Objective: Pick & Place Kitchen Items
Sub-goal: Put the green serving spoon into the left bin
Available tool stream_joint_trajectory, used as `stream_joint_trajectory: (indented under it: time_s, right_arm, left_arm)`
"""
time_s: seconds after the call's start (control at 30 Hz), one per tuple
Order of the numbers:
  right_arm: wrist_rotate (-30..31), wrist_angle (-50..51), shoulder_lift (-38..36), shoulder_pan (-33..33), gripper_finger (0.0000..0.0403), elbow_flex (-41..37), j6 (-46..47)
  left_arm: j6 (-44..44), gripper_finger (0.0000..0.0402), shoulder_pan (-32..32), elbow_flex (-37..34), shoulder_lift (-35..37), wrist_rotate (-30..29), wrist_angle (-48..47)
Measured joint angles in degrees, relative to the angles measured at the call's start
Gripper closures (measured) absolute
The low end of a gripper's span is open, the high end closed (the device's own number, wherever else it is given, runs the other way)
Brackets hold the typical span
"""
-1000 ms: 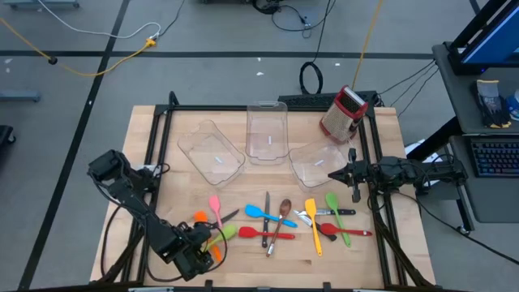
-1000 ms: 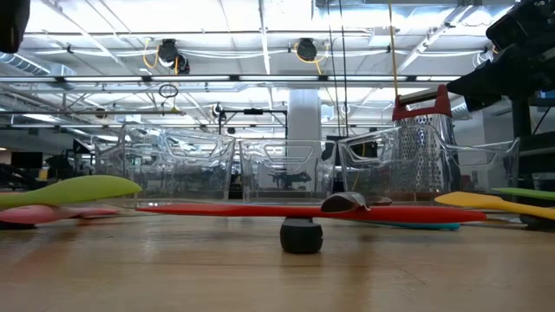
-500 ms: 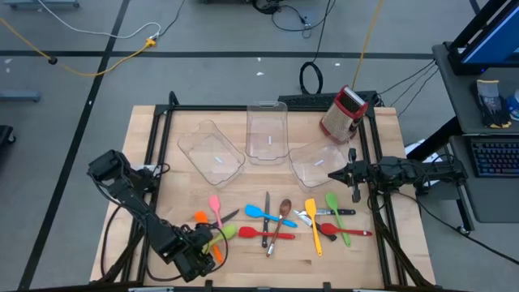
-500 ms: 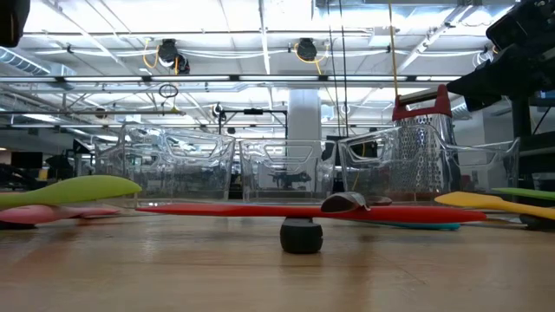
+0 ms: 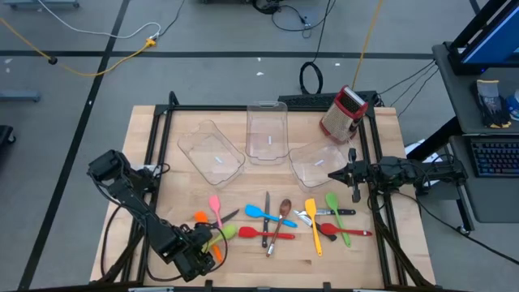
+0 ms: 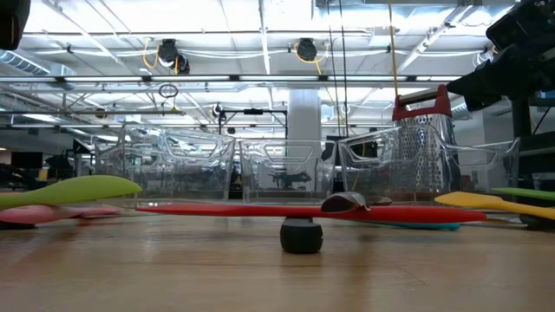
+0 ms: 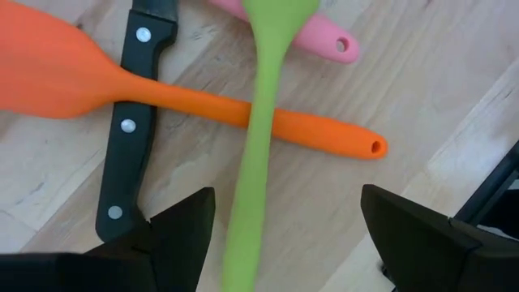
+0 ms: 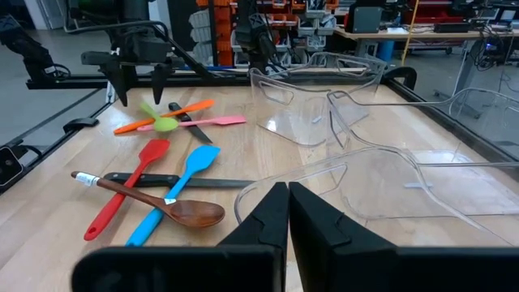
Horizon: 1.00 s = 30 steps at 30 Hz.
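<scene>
Left tool hangs low over the near-left cluster on the table, fingers spread wide, straddling the handle of the green spatula — nothing gripped yet. That handle crosses over the orange spatula; a black-handled knife lies just beside, and a pink utensil beyond.

Step in hand, as I read it: lining up the pick on the green one. Next move calls for dropping onto the handle and closing without catching the orange handle beneath.

Right tool pinched shut, waiting by the clear bins — far side, right.
</scene>
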State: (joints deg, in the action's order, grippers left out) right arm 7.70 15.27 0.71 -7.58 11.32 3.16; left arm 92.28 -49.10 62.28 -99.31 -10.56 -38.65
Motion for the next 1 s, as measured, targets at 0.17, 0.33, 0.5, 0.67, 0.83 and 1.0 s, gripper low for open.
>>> stream_joint_trajectory:
  time_s: [0.17,0.33,0.5,0.67,0.83,1.0]
  right_arm:
    - [0.0,0.0,0.0,0.0,0.0394,0.0,0.0]
    - [0.0,0.0,0.0,0.0,0.0394,0.0,0.0]
    - [0.0,0.0,0.0,0.0,0.0394,0.0,0.0]
    - [0.0,0.0,0.0,0.0,0.0394,0.0,0.0]
    - [0.0,0.0,0.0,0.0,0.0394,0.0,0.0]
    - [0.0,0.0,0.0,0.0,0.0394,0.0,0.0]
  left_arm:
    - [0.7,0.0089,0.0,0.0,0.0,0.0,-0.2]
    - [1.1,0.0089,0.0,0.0,0.0,0.0,-0.3]
    - [2.4,0.0089,0.0,0.0,0.0,0.0,-0.9]
    - [1.5,0.0089,0.0,0.0,-0.4,-0.1,-0.4]
    - [0.8,0.0089,0.5,0.0,-3.3,1.3,1.2]
    - [0.8,0.0089,0.7,0.1,-5.2,2.8,1.2]
